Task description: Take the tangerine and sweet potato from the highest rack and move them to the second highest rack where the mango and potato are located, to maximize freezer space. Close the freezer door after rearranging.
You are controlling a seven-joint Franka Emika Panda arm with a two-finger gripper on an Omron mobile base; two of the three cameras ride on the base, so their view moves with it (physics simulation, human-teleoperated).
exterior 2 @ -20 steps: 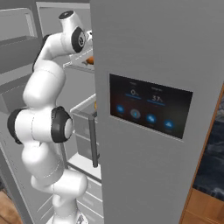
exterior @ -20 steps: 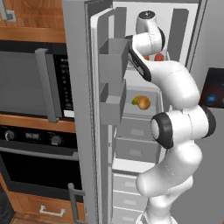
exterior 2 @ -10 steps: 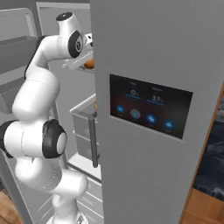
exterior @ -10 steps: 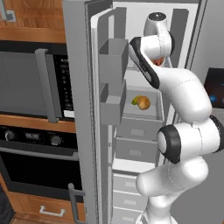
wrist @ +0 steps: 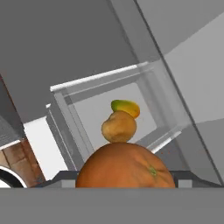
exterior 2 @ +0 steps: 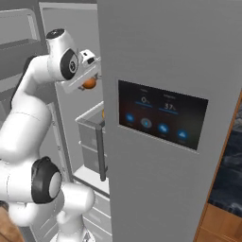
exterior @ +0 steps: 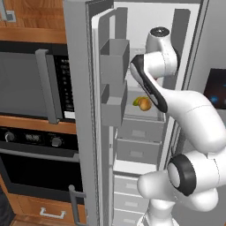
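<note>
The tangerine [wrist: 125,165] looked like a smooth round ball of deep orange with a tiny green stem scar near its top right, and in the hand view it sat right at my gripper [wrist: 124,183], swelling up from the 6 o'clock edge large, with a finger showing on each side of it. In the right base view the tangerine [exterior 2: 89,83] showed as a small orange ball tucked under my hand, just at the edge of the door with the blue-lit panel [exterior 2: 160,118], so my gripper [exterior 2: 90,81] was pinching the tangerine, jaws part-spread around it. Beyond the fruit, at about 12 o'clock from it in the hand view, lay the potato [wrist: 118,127], tan and lumpy, and just past that the mango [wrist: 125,107], yellow with a green end; both rested on the second highest rack [wrist: 151,139] with its raised rim. From the left base view the mango [exterior: 138,101] and potato [exterior: 144,104] lay side by side at 6 o'clock from my wrist, inside the open freezer [exterior: 145,132], with the freezer door [exterior: 88,110] swung out at 9 o'clock. Compared with a second before, my arm had folded differently: the elbow had dropped lower, and the hand had come down with the tangerine.
</note>
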